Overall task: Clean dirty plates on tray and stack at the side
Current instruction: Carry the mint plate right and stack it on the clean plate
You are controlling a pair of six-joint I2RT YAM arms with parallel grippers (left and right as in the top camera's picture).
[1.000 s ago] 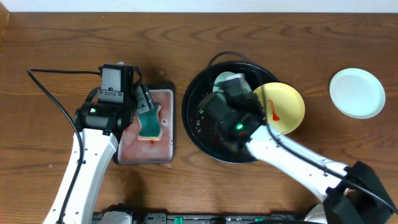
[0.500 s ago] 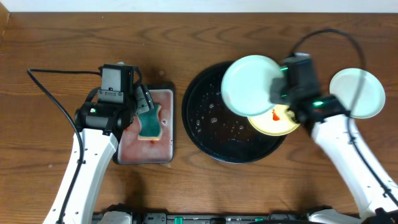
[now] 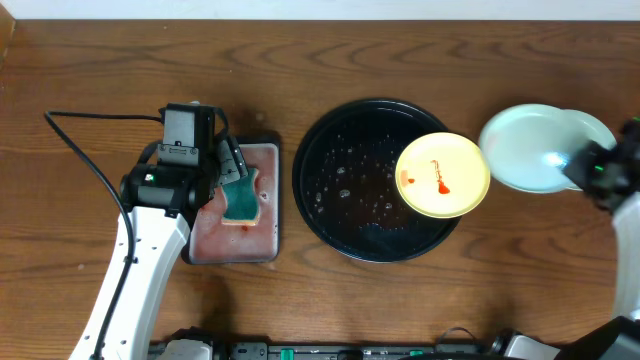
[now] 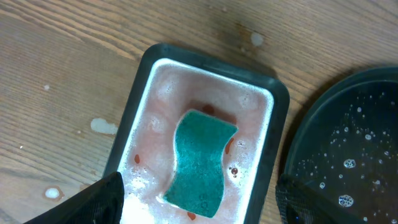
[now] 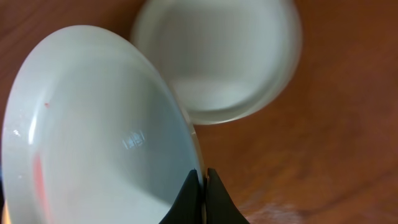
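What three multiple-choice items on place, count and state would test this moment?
1. Where is the green sponge? A) in the rectangular black-rimmed tray B) on the round glossy black tray C) on the table
2. How many small round plates does the overhead view show? A) one B) two C) three
3. What is the right gripper doing? A) open, empty B) shut on a pale blue plate's rim C) shut on the sponge
Answers: 1 A, it lies on that tray's wet bottom. 2 C, a yellow plate, the held plate, a second pale blue plate. 3 B, its fingertips pinch that rim.

White arm links [image 3: 145, 262], black joints [image 3: 160, 188] (green status lights [image 3: 597, 168]); looping black cable [image 3: 100, 117]
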